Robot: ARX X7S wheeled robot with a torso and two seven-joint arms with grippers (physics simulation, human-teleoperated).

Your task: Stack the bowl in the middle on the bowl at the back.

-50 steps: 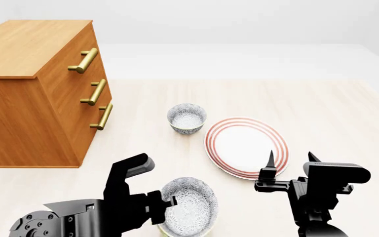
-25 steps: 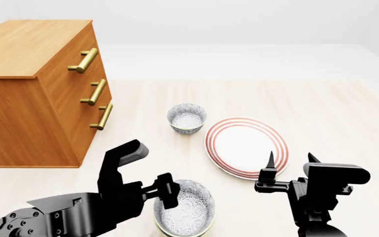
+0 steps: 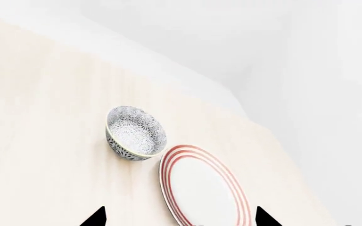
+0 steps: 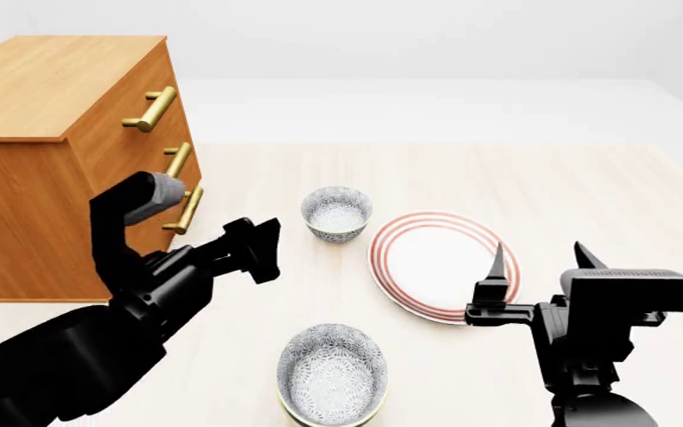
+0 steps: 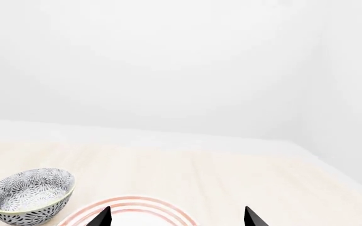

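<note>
Left gripper raised clear of speckled bowl.

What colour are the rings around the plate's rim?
Red, concentric rings on a white plate. They show best in the head view.

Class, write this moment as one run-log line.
left claw: open, empty, raised | right claw: open | front bowl: on table | back bowl: unstacked
</note>
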